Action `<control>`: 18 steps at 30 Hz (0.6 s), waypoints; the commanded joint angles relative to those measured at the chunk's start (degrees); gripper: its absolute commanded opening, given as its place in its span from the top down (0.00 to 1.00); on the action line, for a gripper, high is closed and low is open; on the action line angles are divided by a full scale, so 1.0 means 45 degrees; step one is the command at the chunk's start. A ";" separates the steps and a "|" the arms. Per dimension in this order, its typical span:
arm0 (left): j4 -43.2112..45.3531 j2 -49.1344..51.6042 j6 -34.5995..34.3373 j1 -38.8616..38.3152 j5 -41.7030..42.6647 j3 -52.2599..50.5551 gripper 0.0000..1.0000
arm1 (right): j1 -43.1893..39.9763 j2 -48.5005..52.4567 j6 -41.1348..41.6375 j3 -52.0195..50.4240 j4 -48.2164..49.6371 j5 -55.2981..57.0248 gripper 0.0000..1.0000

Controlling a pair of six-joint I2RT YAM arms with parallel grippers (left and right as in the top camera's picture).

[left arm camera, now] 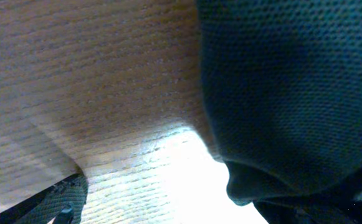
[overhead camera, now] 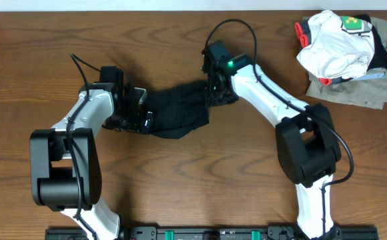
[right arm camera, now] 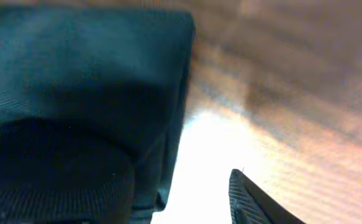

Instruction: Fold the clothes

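A black garment lies crumpled on the wooden table between my two grippers. My left gripper is at its left end. In the left wrist view one finger shows at the lower left, and the dark knit cloth covers the other side, with bare table in the gap. My right gripper is at the garment's upper right end. In the right wrist view one finger shows at the lower right, and the cloth hides the left side. Both jaws look spread apart.
A pile of clothes sits at the back right corner, with a white shirt with a green patch and red trim on top of grey and dark garments. Wooden table surrounds the black garment.
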 commanded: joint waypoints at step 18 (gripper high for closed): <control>0.0053 -0.2676 -0.1914 0.2089 -0.0073 0.0680 0.02 | -0.0947 -0.1078 -0.1370 0.1185 0.0534 -0.1676 0.45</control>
